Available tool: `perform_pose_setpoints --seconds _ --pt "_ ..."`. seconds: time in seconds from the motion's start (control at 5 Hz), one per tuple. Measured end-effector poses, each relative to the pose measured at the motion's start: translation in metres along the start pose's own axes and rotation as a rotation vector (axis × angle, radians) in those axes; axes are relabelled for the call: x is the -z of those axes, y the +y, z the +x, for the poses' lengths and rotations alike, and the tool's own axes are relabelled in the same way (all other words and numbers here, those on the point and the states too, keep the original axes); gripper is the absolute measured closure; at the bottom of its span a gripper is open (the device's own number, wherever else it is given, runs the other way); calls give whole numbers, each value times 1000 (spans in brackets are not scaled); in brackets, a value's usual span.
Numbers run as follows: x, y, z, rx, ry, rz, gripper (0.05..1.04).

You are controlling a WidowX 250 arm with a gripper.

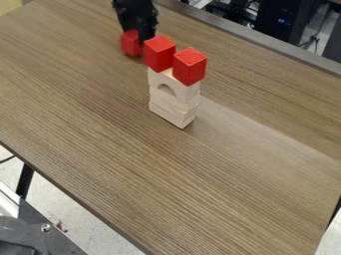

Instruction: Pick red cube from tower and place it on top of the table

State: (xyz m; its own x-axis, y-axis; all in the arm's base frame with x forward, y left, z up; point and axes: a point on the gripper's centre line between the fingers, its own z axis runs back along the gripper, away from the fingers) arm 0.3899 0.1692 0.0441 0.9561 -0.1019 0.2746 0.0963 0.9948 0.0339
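The black gripper (141, 34) hangs at the top of the view, behind and to the left of a tower of pale wooden blocks (173, 102). Two red cubes, a left one (160, 53) and a right one (189, 66), sit side by side on the tower's top, above an arched block. Another red cube (130, 44) is right at the gripper's lower end, left of the tower; whether it is held or rests on the table cannot be made out. The left cube on the tower partly covers the area beside the gripper's tip.
The brown wooden table (146, 174) spreads around the tower, with its far edge running along the upper right. Dark computer equipment (283, 20) stands beyond that edge. A grey and black metal part (43, 231) is at the lower left, off the table.
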Motion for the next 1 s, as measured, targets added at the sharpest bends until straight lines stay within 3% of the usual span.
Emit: perform_pose_setpoints --seconds 0.2,0.4,0.6,0.8,1.0 --pt "1 1 0 -8 -26 17 523" --pt "2 4 1 -21 -45 43 452" --pt "3 5 -2 -48 -31 56 160" --pt "1 2 5 -73 -43 60 83" --pt "0 0 9 -96 -61 41 83"
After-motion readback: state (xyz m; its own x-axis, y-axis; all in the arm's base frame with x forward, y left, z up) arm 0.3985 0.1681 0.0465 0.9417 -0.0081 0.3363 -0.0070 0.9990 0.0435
